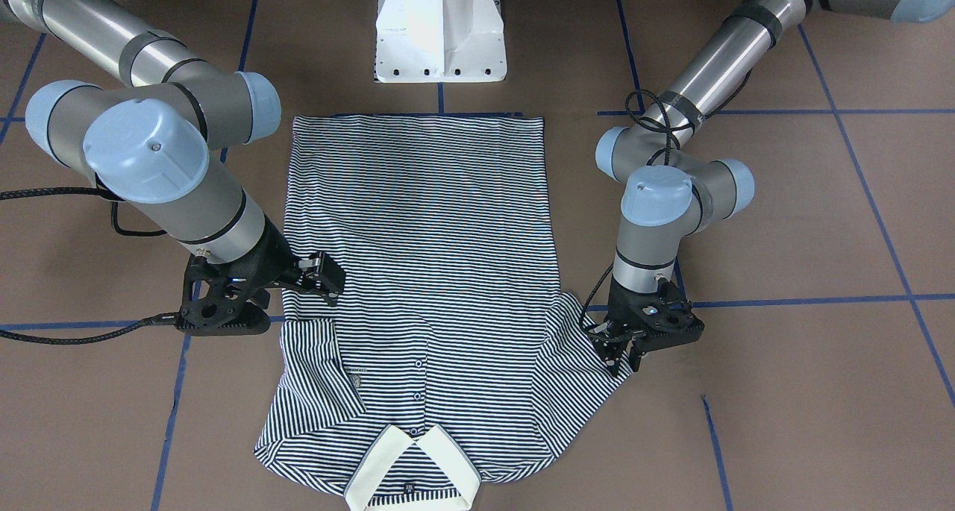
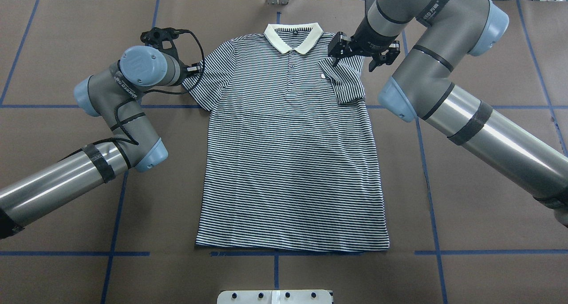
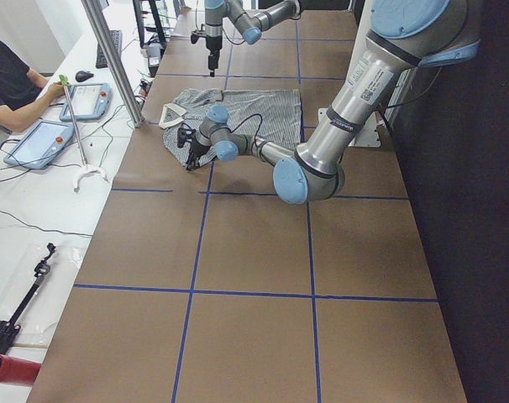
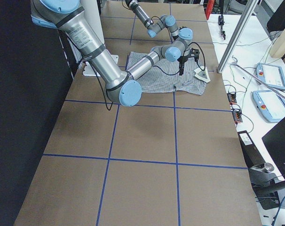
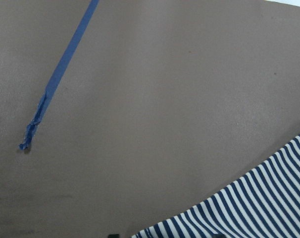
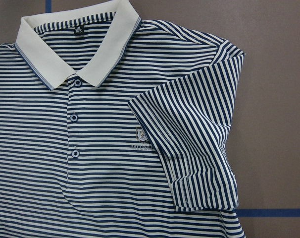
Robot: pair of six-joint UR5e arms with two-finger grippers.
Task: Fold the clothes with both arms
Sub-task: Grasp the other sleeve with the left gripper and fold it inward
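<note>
The striped polo shirt (image 2: 288, 162) lies flat and face up on the brown table, its cream collar (image 2: 293, 35) on the far side from the robot base. One sleeve (image 2: 346, 84) is folded in over the chest beside the logo (image 6: 141, 135). My right gripper (image 1: 328, 276) hovers well above that folded sleeve (image 1: 317, 369), open and empty. The other sleeve (image 1: 567, 347) lies spread out flat. My left gripper (image 1: 621, 360) points down at its outer edge with its fingers apart. In the left wrist view only the sleeve hem (image 5: 259, 208) and bare table show.
The white pedestal base (image 1: 440, 33) stands at the shirt's hem end. Blue tape lines (image 2: 275, 253) grid the table. Beyond the collar end stand a metal post (image 3: 112, 59) and a side bench with tablets (image 3: 44, 143), where a person (image 3: 11, 80) sits.
</note>
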